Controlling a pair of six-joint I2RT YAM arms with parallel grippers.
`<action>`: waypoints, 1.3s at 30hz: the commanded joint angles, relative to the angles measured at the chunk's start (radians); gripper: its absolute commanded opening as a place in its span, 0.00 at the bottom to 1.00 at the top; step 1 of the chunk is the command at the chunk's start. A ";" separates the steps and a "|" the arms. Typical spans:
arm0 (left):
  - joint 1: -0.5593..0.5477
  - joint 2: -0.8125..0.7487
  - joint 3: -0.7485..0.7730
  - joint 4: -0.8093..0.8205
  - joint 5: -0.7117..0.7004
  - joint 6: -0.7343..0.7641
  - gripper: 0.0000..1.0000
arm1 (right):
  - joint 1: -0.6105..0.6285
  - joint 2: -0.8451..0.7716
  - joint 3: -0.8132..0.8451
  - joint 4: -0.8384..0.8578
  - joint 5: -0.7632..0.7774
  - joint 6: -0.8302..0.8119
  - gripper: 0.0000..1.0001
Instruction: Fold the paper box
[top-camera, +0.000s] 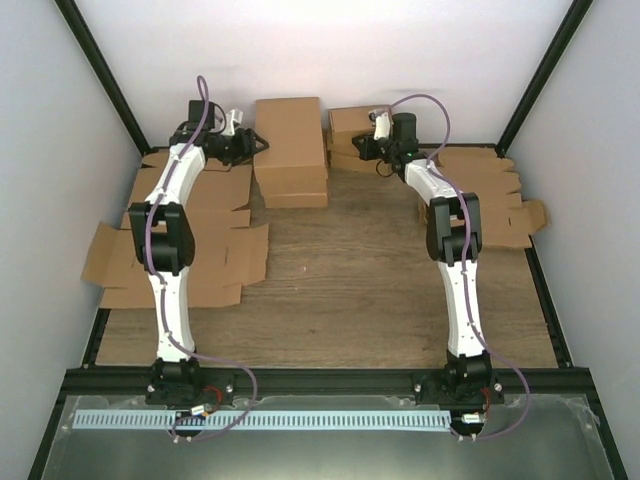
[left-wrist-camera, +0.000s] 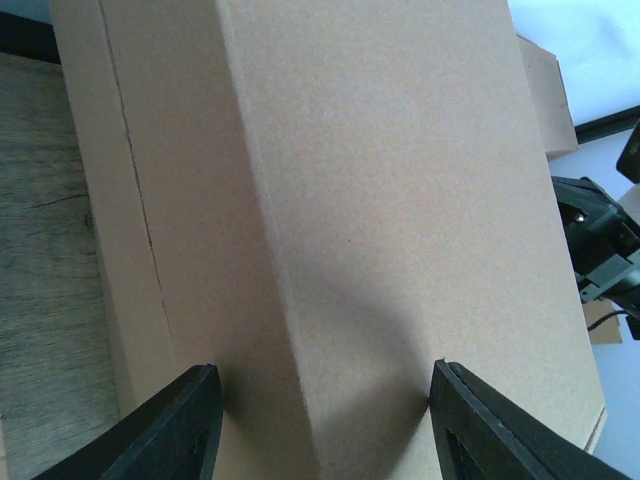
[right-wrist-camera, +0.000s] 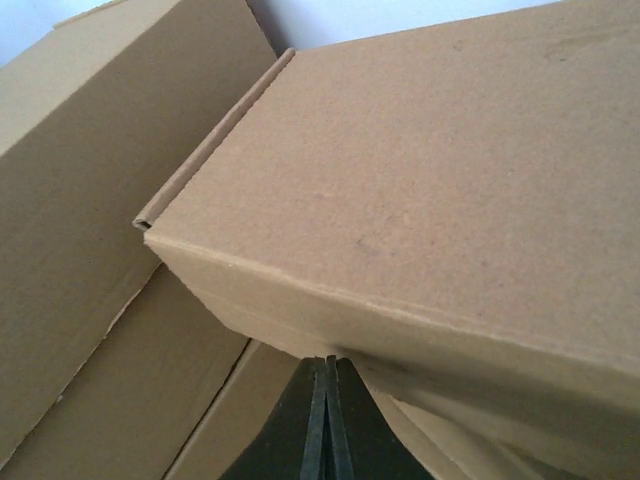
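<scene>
White walls close round a wood table (top-camera: 340, 270) where flat sheets (top-camera: 170, 250) lie spread at both sides, within reach of each arm yet off the middle, and folded boxes sit grouped at the far edge, which looks like the spot for finished work; the paper box (right-wrist-camera: 450, 180), as I judge it, is the folded one at far centre-right, resting on other cardboard near the stack (top-camera: 290, 150), and one edge of its top stands slightly proud at a corner, so it seems closed but not quite tucked. Pressed together with nothing between its fingers, the right gripper (right-wrist-camera: 328, 365) sits with its tips at the box's lower near edge, a stance that suits nudging or steadying, not grasping; whether the tips touch the card I cannot tell. Over at the stack's left end the left gripper (left-wrist-camera: 320, 385) holds its jaws partway apart above the top box, which runs wider than the gap, so this reads as bracing or squaring the pile, not a grip. Likely little remains beyond seating that top edge; a hard push could slide the box off its perch
</scene>
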 joint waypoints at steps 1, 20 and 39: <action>-0.008 0.022 0.029 0.038 0.042 -0.011 0.60 | 0.017 0.048 0.092 0.032 0.031 0.022 0.01; -0.011 -0.083 0.056 -0.036 -0.037 0.061 1.00 | 0.036 -0.115 0.041 -0.020 -0.014 -0.013 0.21; -0.014 -0.983 -0.782 0.107 -0.165 0.016 1.00 | 0.036 -1.176 -1.134 0.133 0.130 0.051 0.99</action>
